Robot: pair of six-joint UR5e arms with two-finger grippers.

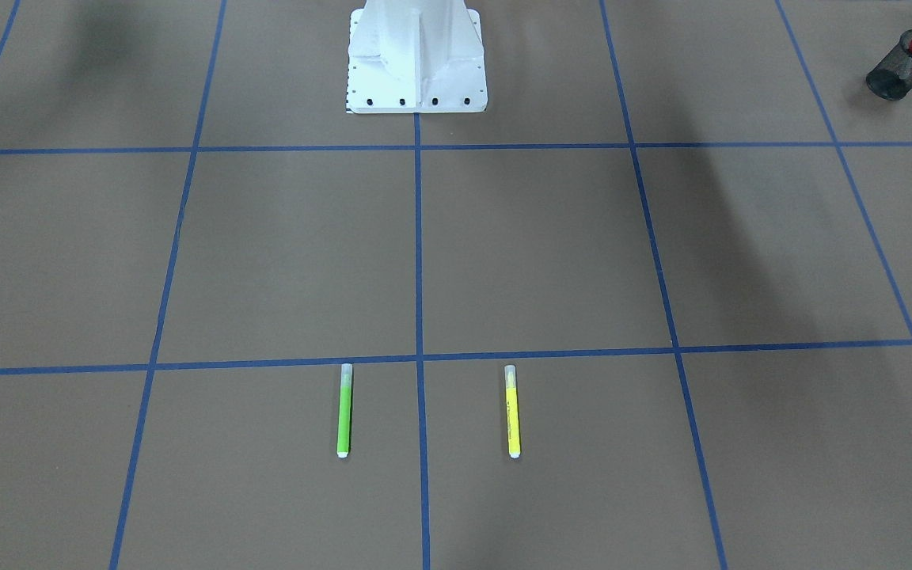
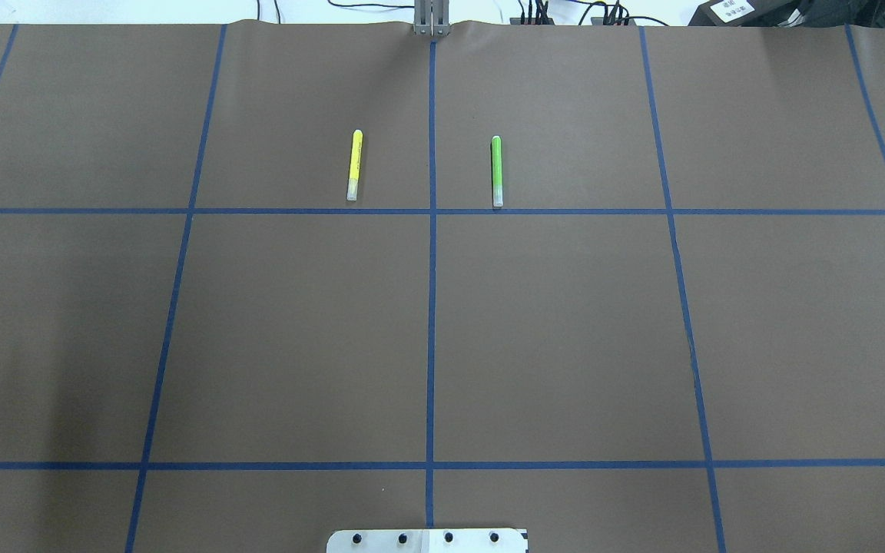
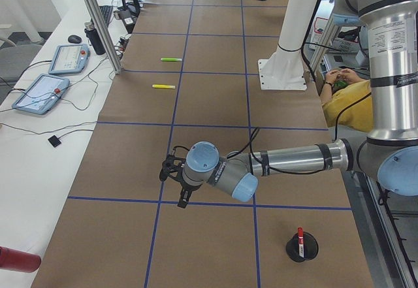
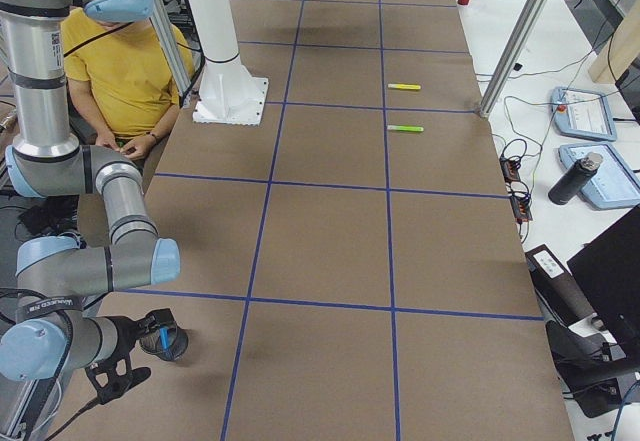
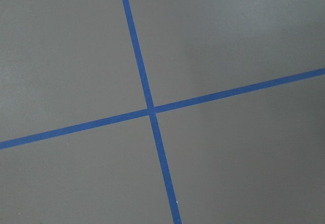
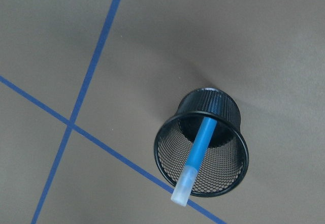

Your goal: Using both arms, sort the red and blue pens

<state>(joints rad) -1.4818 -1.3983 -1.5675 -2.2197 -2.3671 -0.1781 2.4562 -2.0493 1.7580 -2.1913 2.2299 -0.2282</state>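
Though unseen overhead, the blue pen (image 6: pixel 200 148) leans in its cup (image 6: pixel 166 169); left claw (image 3: pixel 174 178) and right claw (image 4: pixel 110 379): open.

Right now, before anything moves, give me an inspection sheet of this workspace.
Surface: brown paper table, blue tape grid.
Job's things: red pen stands in a mesh cup at the robot's left end; blue pen in a second mesh cup at its right end.
Clutter: green marker and yellow marker lie parallel, apart.
Grippers: left gripper over bare table, right gripper beside the second mesh cup; both open.
Cables: cables beyond the far edge.
Surroundings: white pedestal, seated person in yellow, tablets on side bench.
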